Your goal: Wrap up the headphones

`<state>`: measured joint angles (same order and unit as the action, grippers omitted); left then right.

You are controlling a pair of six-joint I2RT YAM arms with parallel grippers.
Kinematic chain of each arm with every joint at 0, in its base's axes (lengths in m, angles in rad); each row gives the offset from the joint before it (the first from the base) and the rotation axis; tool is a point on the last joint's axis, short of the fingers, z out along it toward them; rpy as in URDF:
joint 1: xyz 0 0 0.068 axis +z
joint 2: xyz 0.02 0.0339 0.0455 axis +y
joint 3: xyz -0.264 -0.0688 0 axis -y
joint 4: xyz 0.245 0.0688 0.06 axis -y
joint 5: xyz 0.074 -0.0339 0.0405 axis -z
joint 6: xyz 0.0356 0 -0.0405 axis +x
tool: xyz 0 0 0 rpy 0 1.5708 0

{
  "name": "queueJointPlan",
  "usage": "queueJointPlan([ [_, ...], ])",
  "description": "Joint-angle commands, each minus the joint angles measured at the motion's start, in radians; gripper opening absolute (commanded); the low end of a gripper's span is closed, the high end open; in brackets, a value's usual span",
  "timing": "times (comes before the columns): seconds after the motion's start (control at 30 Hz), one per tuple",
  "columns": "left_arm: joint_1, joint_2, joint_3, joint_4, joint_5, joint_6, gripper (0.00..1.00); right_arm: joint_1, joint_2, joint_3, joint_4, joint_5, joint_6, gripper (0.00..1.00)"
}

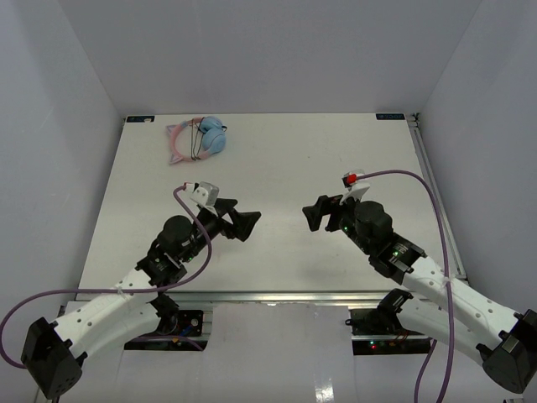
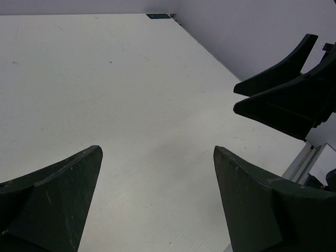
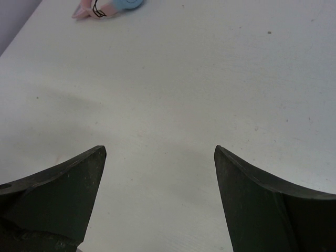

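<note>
The headphones [image 1: 199,139] lie at the far left of the white table, pink cat-eared headband to the left, light blue ear cups to the right, the thin black cord wound around the band. They also show at the top left of the right wrist view [image 3: 105,7]. My left gripper [image 1: 245,222] is open and empty over the table's middle, pointing right. My right gripper [image 1: 312,216] is open and empty, pointing left toward it. Both are well short of the headphones. The right gripper's fingers [image 2: 278,89] show in the left wrist view.
The white table [image 1: 277,168] is walled by grey panels on three sides. Thick purple cables [image 1: 193,220] loop off both arms. A metal rail runs along the near edge [image 1: 252,295].
</note>
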<state>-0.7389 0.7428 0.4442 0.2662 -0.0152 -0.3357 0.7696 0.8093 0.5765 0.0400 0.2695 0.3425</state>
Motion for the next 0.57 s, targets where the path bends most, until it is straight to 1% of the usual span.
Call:
queueJointPlan([
  [0.0,-0.005,-0.051,-0.03,0.047,-0.009,0.014,0.98,-0.001,-0.013,-0.008,0.063,0.004,0.011,0.9],
  [0.1,-0.005,-0.075,-0.041,0.054,-0.017,0.015,0.98,-0.001,-0.009,-0.006,0.063,0.0,0.009,0.9],
  [0.53,-0.007,-0.087,-0.05,0.059,-0.023,0.015,0.98,-0.001,-0.001,-0.004,0.063,-0.002,0.009,0.9],
])
